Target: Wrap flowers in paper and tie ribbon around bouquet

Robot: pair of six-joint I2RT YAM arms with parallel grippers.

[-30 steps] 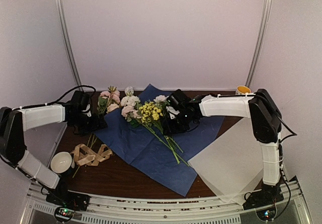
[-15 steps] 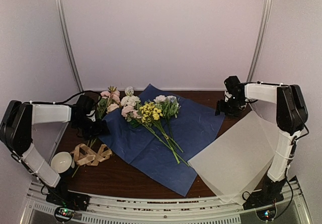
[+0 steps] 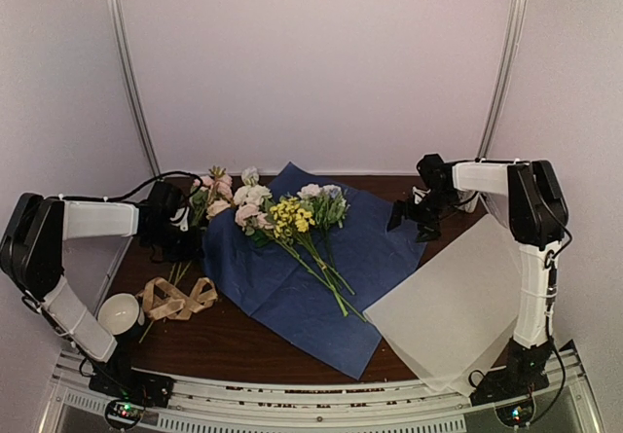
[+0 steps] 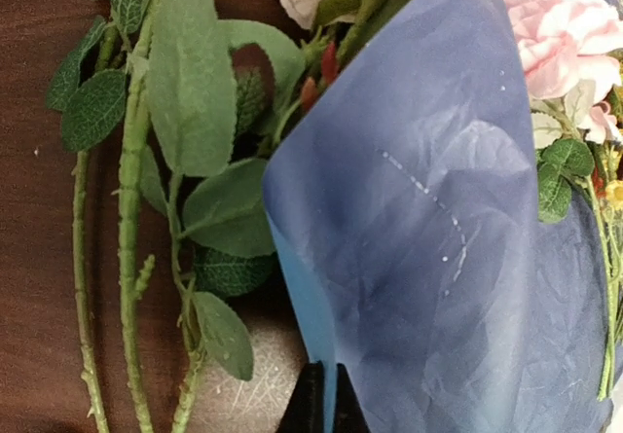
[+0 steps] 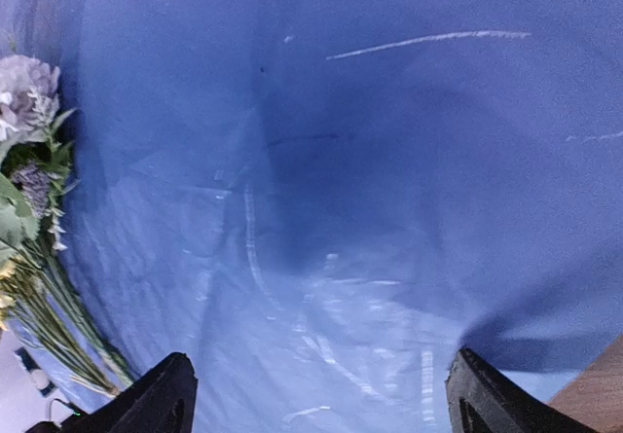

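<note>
1. Left claw [image 4: 321, 404]: clamped tight on the left edge of the paper [image 4: 438, 258], with that edge raised and curled, showing the lighter face; probably gripped there for folding rightward over the blooms.
2. Right claw [image 5: 316, 404]: spread wide, holding nothing, poised over the far right part of the sheet, seemingly out of the way of the coming fold.
3. Flowers [image 3: 292, 224]: laid diagonally across the paper's middle, heads far-left, stems near-right, ready for rolling into a cone.
4. Ribbon [image 3: 175, 299]: looped on the desk [image 3: 234, 341] at near left, beside a white cup [image 3: 119, 313], untouched, kept for tying later.
5. Loose leafy stems [image 4: 127, 209]: off the paper, just left of the raised edge.
</note>
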